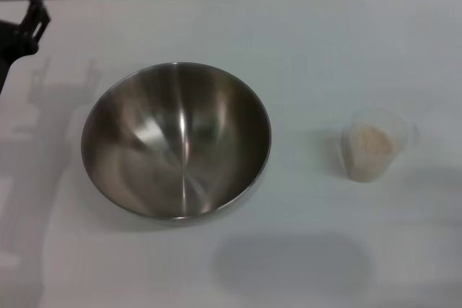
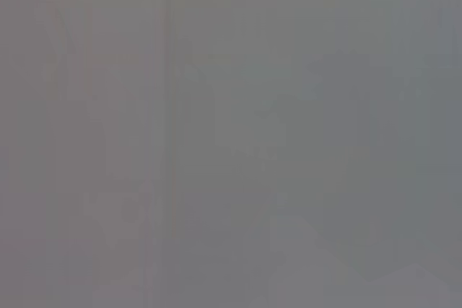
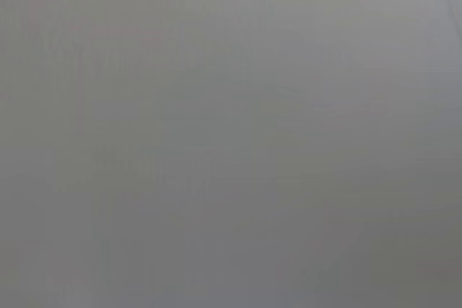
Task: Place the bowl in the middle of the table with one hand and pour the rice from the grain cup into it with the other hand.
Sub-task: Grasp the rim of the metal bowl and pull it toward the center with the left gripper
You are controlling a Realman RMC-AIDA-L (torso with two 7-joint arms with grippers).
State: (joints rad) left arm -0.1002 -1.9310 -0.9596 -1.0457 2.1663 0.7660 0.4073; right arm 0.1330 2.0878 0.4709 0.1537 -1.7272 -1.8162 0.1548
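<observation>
A large shiny steel bowl [image 1: 177, 141] stands on the white table [image 1: 303, 48], left of centre, and holds nothing. A small clear grain cup [image 1: 374, 153] stands upright to its right, well apart from it, with pale rice [image 1: 369, 142] inside. My left gripper [image 1: 32, 16] shows only as a black tip at the far left edge, well away from the bowl. My right gripper is out of view. Both wrist views show only plain grey surface.
Bare tabletop lies between the bowl and the cup and along the far side. A soft shadow [image 1: 292, 265] falls on the table near the front, below the gap between them.
</observation>
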